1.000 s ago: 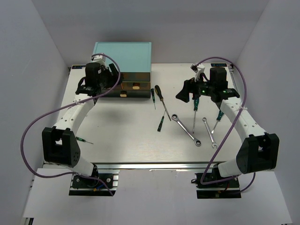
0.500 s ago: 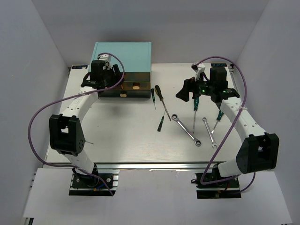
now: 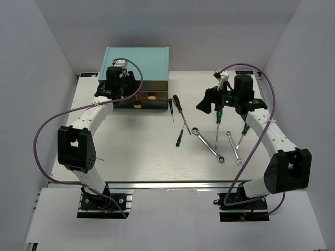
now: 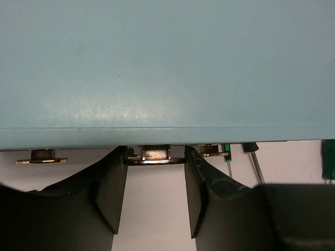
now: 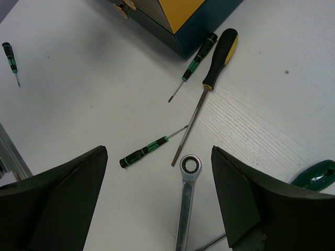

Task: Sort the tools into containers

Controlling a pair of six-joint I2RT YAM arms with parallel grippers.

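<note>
Fingers [image 4: 111, 198] of left gripper [image 4: 155, 180] apart, bracketing gold knob [image 4: 155, 155] for drawer [image 3: 157, 99] pull (contact unclear); right gripper [image 5: 157, 175] spread wide, empty, poised over wrench [image 5: 189, 167]

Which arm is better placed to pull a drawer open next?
Left. The left gripper flanks a gold drawer knob on the cabinet; the right gripper hangs open over the wrench, farther off.

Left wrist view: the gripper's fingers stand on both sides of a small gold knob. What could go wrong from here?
The small gold knob sits only at the tips of the left gripper, under the edge of the teal-topped cabinet, so a pull might slip off it. Nothing holds the cabinet: the open right gripper hovers over the silver wrench, so the whole cabinet might slide instead of opening.
</note>
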